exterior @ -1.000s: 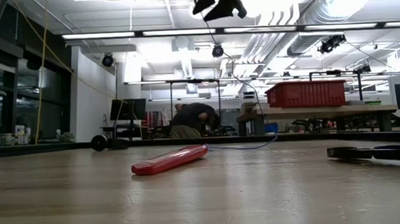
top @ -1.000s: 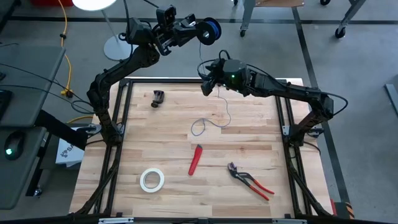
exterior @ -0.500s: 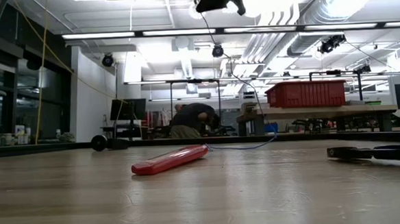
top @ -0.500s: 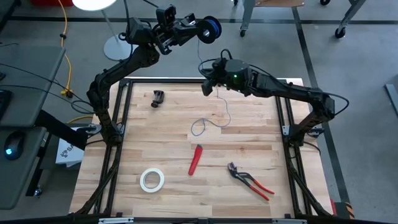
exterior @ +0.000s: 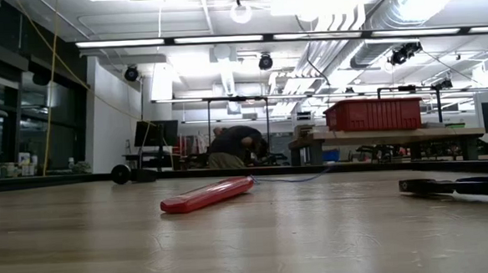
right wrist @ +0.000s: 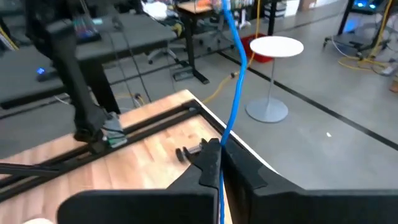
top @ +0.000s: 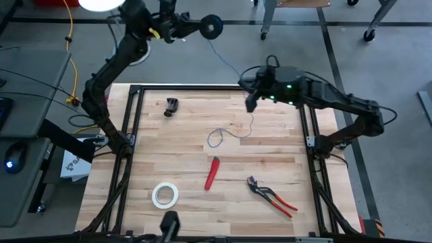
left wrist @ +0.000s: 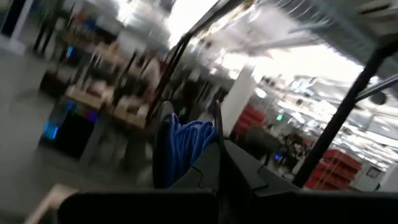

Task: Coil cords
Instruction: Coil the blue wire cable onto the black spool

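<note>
I have the left tool [top: 197,27] up high past the far edge of the surface [top: 148,155], fingers together on the black spool [top: 212,26]; in the left wrist view the spool [left wrist: 186,146] shows blue wire wound on it, sitting right between my fingers. The wire [top: 229,67] runs from the spool down and across to the right tool [top: 251,102], which hangs over the far right part of the surface. In the right wrist view the right tool [right wrist: 219,163] has its fingers pinched together on the wire [right wrist: 235,74], the strand running straight up out of the tips. Below the right tool the wire drops to the surface and lies in a loose loop [top: 217,138] near the middle, just beyond the red tool handle [top: 212,173]. Low view shows the red handle [exterior: 208,194] flat on the wood with a bit of blue wire [exterior: 301,179] lying behind it; neither arm shows in that view. Other stuff on the surface, well apart from the loop: a white tape roll [top: 165,195] near the front left, red-handled pliers [top: 270,196] at the front right, a small black clamp-like part [top: 171,106] near the far left corner. A yellow cable [top: 71,64] lies on the floor off the left side. A person [exterior: 236,147] is bent over in the room behind.
</note>
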You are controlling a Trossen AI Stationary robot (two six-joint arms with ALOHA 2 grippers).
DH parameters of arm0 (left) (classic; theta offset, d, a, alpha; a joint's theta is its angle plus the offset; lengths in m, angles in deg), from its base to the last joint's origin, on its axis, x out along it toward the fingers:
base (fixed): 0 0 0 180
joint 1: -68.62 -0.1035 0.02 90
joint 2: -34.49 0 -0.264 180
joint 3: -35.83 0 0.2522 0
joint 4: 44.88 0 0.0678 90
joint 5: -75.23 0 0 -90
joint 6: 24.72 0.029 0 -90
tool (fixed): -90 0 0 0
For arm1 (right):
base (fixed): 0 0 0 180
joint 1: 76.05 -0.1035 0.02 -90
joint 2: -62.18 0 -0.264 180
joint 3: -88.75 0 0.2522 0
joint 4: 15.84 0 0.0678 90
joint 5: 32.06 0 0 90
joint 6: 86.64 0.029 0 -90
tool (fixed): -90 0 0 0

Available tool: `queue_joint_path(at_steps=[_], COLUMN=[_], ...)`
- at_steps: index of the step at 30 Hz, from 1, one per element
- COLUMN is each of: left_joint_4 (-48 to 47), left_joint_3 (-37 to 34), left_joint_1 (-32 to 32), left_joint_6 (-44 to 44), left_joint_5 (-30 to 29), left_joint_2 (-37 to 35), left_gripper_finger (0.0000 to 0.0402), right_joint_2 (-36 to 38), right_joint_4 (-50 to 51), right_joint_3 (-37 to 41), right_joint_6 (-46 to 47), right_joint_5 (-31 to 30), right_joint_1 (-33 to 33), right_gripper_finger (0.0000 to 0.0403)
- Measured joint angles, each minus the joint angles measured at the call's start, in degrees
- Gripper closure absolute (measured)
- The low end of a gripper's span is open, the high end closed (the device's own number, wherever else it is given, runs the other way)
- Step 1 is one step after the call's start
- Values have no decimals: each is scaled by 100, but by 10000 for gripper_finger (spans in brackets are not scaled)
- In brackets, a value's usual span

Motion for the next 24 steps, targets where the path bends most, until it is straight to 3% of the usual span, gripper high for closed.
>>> queue_joint_path(at_steps=[8, 13, 18, 24], left_joint_4=[-3059, -4391, -4737, -4190], left_joint_3=[0, 0, 0, 0], left_joint_1=[-122, 138, 544, 1168], left_joint_6=[1200, 1671, 1800, 1197], left_joint_5=[195, 194, 165, 535], left_joint_2=[-420, -423, -272, -16], left_gripper_finger=[401, 401, 401, 401], right_joint_2=[431, 489, 455, 389], right_joint_4=[-64, -287, -501, -697], right_joint_3=[0, 0, -2, -2], right_joint_6=[-83, -168, -168, -131], right_joint_5=[-96, -96, 204, 424], right_joint_1=[121, 267, 399, 548], right_gripper_finger=[402, 403, 403, 403])
